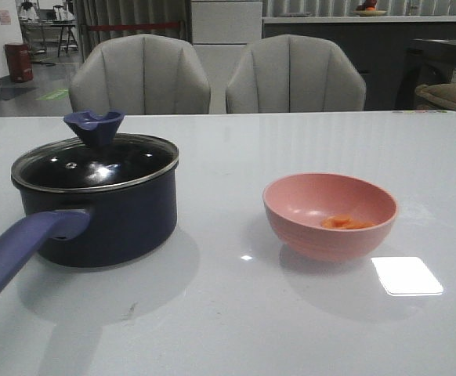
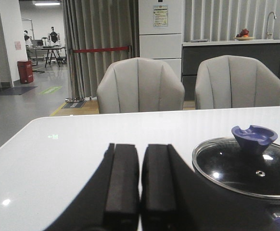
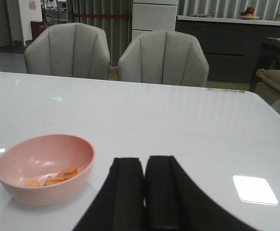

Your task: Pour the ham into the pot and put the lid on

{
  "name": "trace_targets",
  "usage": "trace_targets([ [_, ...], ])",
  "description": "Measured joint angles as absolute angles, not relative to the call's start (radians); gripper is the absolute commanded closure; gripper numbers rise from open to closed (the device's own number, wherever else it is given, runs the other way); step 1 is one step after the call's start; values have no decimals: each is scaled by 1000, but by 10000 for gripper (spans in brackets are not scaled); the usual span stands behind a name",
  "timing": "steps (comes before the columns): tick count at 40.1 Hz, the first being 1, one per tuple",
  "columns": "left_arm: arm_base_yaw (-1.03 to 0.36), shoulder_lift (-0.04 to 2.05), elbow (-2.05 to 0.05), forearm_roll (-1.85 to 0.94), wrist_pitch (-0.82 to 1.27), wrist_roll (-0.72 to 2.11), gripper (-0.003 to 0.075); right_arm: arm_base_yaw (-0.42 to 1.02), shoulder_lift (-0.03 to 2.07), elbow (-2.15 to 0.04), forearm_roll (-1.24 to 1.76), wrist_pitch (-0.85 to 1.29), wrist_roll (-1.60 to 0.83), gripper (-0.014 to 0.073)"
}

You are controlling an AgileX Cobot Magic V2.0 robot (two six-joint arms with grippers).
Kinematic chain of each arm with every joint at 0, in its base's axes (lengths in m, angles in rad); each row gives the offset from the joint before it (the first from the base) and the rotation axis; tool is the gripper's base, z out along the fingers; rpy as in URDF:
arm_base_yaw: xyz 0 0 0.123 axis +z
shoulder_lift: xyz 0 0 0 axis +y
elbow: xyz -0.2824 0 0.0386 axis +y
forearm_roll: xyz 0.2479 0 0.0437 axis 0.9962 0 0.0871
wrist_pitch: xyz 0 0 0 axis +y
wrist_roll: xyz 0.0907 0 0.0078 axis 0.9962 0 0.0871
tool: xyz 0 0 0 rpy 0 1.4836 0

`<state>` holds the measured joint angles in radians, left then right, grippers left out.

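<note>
Front view: thin orange ham (image 1: 345, 223) slices in pink bowl (image 1: 330, 215); both jaws clenched, empty.

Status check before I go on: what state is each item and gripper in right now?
lid: seated on the pot, closed.
pot: upright, covered.
pink bowl: upright, holding the ham.
ham: in the bowl, unpoured.
left gripper: shut, empty.
right gripper: shut, empty.

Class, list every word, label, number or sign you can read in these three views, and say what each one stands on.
None can be read.
Notice on the white cabinet: printed, too small to read.
Pink sheet on the far wall: blurred.
Green floor marking: no legible text.
Pot, lid, bowl: no labels show.
</note>
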<state>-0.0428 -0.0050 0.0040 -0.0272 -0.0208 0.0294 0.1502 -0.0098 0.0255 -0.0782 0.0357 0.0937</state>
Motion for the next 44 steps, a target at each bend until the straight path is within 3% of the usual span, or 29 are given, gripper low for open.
trace_targets([
  [35,-43,-5,4,-27,-28,29,607,150,-10,26,-78,36,94,445],
  [44,-43,-5,4,-61,-169,29,607,150,-10,26,-78,36,94,445],
])
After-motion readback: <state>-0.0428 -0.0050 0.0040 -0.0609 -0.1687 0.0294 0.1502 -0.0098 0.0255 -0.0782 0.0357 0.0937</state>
